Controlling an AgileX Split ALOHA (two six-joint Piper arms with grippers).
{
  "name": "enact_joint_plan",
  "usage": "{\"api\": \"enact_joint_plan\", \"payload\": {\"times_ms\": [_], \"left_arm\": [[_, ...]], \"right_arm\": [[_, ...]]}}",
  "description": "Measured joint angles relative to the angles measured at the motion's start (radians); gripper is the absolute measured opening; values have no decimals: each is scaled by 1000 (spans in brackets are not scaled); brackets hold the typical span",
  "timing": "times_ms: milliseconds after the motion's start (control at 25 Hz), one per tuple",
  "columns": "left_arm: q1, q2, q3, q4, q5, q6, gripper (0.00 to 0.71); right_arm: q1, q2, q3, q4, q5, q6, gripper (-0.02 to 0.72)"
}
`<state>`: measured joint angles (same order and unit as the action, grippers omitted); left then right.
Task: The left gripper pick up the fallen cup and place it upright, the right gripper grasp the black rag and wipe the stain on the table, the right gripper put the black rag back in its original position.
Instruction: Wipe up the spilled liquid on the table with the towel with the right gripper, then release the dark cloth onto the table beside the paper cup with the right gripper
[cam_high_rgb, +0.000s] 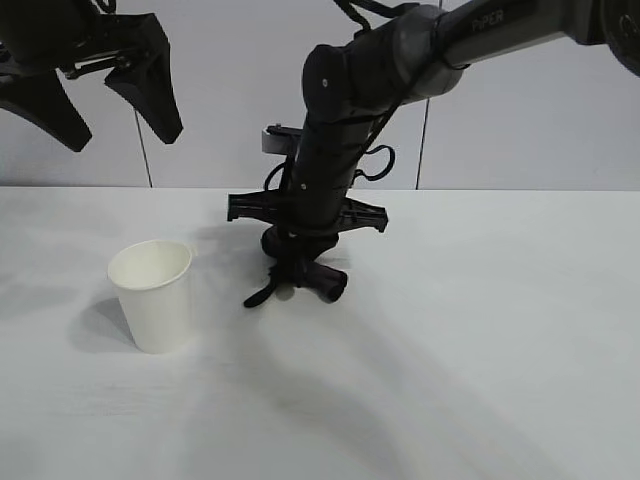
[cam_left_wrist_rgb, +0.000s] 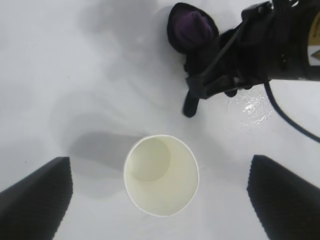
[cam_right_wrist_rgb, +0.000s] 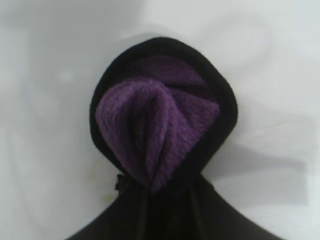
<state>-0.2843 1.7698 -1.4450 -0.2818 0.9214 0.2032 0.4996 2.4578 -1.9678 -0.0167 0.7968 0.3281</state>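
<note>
1. While the bunched black rag with purple ribbed patches presses on the wide matte white table, the right gripper is clenched on it, fingers pointing steeply down.
2. Wet sheen glints beside the rag in the left wrist view; possibly smeared stain, hard to say.
3. Nearby, the plain white tapered paper cup stands upright, apart from the rag.
4. Above it hangs the left gripper, broad black fingers spread wide, holding nothing.

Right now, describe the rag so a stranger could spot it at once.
On the white table, right of the upright paper cup, the right tool pinches the black rag against the surface. It is the only dark bunched cloth, with purple ribbed patches.
</note>
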Motion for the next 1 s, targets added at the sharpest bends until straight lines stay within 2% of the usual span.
{"api": "enact_joint_plan", "payload": {"times_ms": [240,400,560,720,760,800,840,920,1000], "left_arm": [[0,0,0,0,-1,0,685],[0,0,0,0,-1,0,685],[0,0,0,0,-1,0,685],[0,0,0,0,-1,0,685],[0,0,0,0,-1,0,685],[0,0,0,0,-1,0,685],[0,0,0,0,-1,0,685],[0,0,0,0,-1,0,685],[0,0,0,0,-1,0,685]], "right_arm": [[-10,-24,9,-40,84,-25,93],[-10,-77,82,-54,129,-34,93],[-12,-169,237,-64,115,-34,93],[-13,-268,390,-60,58,-2,93],[-13,-287,413,-55,50,2,113],[-13,-300,426,-46,49,7,171],[-13,-308,431,-38,50,8,250],[-13,-320,431,-24,52,8,465],[-13,-334,431,-23,66,8,547]]}}
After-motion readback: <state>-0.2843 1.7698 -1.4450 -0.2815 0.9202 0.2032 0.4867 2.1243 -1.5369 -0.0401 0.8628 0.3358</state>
